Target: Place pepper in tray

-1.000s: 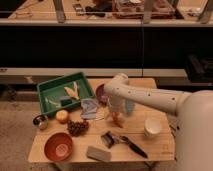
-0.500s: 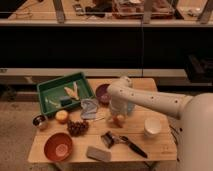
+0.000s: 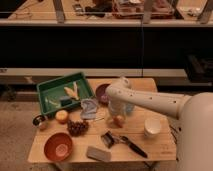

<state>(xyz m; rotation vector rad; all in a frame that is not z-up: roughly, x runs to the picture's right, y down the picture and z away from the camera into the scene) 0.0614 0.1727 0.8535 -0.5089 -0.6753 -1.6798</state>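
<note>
Camera view: the white arm [image 3: 150,100] reaches in from the right, bends at 1 elbow and points its gripper [image 3: 117,119] down at mid-table; open or closed, I cannot tell. The pepper [image 3: 120,120] sits at its tip, apart from the tray [image 3: 52,93]. Dark shelving [image 3: 100,47] backs the wooden table [image 3: 162,148].

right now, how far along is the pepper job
Done: nothing yet; the pepper lies outside the green tray. In hand: the hand is down over the pepper. Left: lift it, carry it to the tray, let go.
</note>
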